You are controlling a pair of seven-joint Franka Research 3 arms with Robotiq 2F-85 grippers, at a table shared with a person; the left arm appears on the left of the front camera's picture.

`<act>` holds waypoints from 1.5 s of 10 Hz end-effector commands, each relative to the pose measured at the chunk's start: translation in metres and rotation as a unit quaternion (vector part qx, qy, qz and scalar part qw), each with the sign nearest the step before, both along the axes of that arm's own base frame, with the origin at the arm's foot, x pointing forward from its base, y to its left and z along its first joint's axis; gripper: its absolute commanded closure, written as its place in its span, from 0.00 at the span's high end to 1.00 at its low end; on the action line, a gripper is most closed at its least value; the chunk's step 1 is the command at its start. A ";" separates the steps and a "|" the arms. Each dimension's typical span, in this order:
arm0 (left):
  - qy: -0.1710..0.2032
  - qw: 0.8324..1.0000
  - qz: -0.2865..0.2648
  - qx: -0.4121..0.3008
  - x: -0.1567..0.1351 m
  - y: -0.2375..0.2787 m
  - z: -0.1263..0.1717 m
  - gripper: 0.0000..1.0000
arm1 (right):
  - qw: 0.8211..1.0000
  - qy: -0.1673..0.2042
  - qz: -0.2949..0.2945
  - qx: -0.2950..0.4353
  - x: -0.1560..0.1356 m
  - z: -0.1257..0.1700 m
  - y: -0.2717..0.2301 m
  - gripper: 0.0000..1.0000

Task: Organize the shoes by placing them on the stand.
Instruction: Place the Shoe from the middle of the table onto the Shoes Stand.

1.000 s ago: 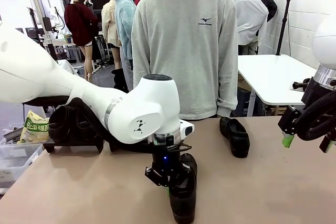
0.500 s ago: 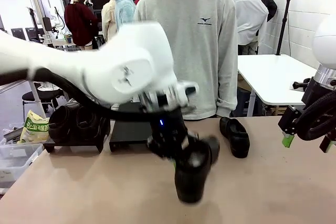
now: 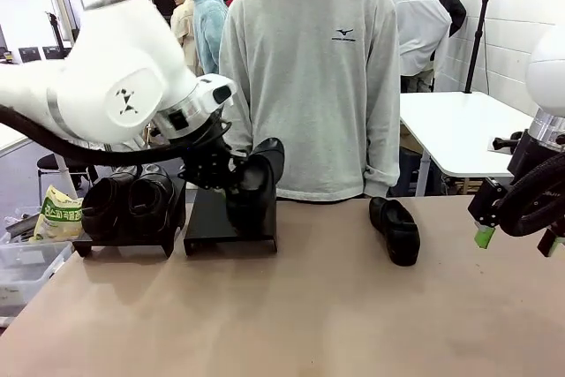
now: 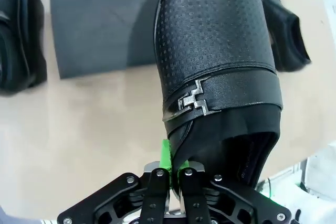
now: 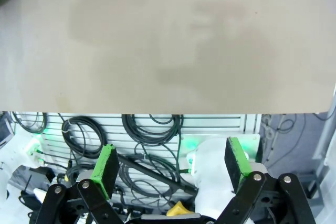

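Note:
My left gripper [image 3: 226,171] is shut on the heel rim of a glossy black shoe [image 3: 254,184] and holds it, toe up, just above the bare black stand [image 3: 205,223]. In the left wrist view the gripper [image 4: 170,167] pinches that shoe [image 4: 215,61] over the stand's dark plate [image 4: 100,19]. Two shoes [image 3: 132,200] sit on a second stand [image 3: 124,237] to the left. One more shoe [image 3: 395,229] lies on the table in front of the person. At the right edge my right gripper [image 3: 516,237] hangs open and holds nothing, its green pads [image 5: 107,165] wide apart.
A person in a grey sweatshirt [image 3: 309,77] stands at the far side of the brown table [image 3: 353,324]. A clear bin [image 3: 22,271] and a snack bag [image 3: 57,216] sit off the left edge. The right wrist view shows the table's edge [image 5: 168,109] with cables below.
The left arm has lifted the shoe off the near middle of the table and swung it back and left, over the bare stand. The right arm has not moved.

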State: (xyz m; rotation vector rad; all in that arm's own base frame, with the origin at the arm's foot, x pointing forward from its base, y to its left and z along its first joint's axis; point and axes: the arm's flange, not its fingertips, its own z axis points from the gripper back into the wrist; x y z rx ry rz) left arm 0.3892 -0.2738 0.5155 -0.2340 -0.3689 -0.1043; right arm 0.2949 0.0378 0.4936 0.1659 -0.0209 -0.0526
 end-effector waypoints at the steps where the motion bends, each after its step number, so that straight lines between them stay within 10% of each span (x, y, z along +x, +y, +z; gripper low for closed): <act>1: -0.039 0.999 0.007 -0.004 0.010 0.006 -0.001 0.00 | 1.000 0.002 0.006 0.002 -0.001 -0.001 -0.001 1.00; 7: -0.055 0.997 0.051 -0.003 0.025 0.023 -0.007 0.00 | 1.000 0.002 0.006 0.002 -0.001 -0.001 -0.001 1.00; 10: -0.107 0.987 0.123 -0.018 0.069 0.057 -0.018 0.00 | 1.000 0.002 0.006 0.002 -0.001 -0.001 -0.001 1.00; 15: -0.079 0.987 0.136 0.024 0.138 0.075 -0.075 0.00 | 1.000 0.002 0.006 0.002 -0.001 -0.001 -0.001 1.00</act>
